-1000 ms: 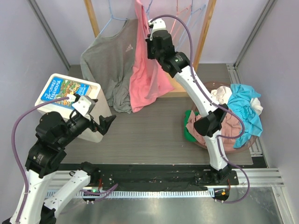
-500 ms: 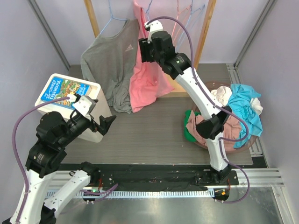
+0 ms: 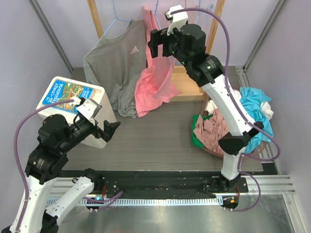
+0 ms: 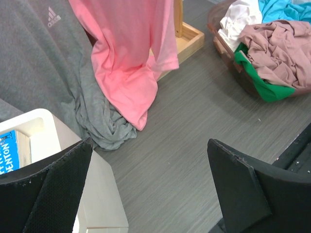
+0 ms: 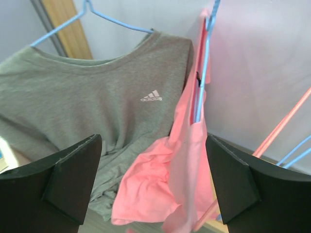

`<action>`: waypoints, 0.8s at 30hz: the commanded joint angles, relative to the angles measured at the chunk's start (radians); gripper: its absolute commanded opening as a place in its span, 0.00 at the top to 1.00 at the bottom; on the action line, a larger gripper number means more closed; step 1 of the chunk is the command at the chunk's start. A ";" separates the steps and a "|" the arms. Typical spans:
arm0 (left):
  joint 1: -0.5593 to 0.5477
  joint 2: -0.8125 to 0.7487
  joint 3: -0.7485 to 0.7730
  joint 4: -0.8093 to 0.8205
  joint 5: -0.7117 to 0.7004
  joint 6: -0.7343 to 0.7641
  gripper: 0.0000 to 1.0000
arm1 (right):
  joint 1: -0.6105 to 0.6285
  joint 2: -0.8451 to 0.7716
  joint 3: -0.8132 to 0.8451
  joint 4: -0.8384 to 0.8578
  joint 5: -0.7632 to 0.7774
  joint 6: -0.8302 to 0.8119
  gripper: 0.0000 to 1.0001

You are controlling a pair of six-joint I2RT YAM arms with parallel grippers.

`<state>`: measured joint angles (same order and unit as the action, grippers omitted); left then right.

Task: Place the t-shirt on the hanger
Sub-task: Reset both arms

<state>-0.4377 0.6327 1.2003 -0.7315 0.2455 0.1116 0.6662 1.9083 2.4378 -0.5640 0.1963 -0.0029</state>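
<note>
Progress near the end, judging by the scene: plain salmon-pink short-sleeved t-shirt [image 3: 153, 80] of soft fabric already on thin light-blue wire hanger [image 5: 203, 63], up at the back rail beside grey long-sleeved top with white logo [image 3: 114, 63]. Hangs bunched and lopsided, hem trailing down to the table [image 3: 155, 141] near the wooden base of the rack [image 3: 187, 90]. Looks to leave only a tidy-up of the drape, if that, and a retreat of the arm. Right claw [image 3: 155, 43] spread wide, pinching nothing; sits just in front of the upper part of the shirt, fabric and hanger wire framed between the two fingers in the wrist view but apart from both. Left claw [image 3: 109, 128] likewise spread wide and empty, high over the table next to white box with colourful printed label [image 3: 68, 97], well apart from the shirt. Cannot tell whether both shoulders sit on the hanger arms.
</note>
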 commanded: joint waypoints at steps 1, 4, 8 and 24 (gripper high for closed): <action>0.019 0.061 0.093 -0.106 -0.031 -0.039 0.00 | 0.009 -0.204 -0.068 0.065 -0.138 -0.005 0.02; 0.051 0.111 0.136 -0.182 -0.008 -0.072 0.00 | 0.009 -0.293 -0.178 0.065 -0.169 -0.008 0.00; 0.094 0.185 0.192 -0.301 0.066 -0.093 0.00 | 0.007 -0.443 -0.340 0.021 -0.144 -0.049 0.00; 0.339 0.203 0.246 -0.523 -0.138 -0.165 0.00 | -0.158 -1.107 -1.063 -0.149 -0.113 -0.072 0.00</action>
<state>-0.1471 0.9012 1.4693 -1.2255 0.1322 -0.0273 0.5480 0.8791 1.4612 -0.6796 0.0948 -0.0658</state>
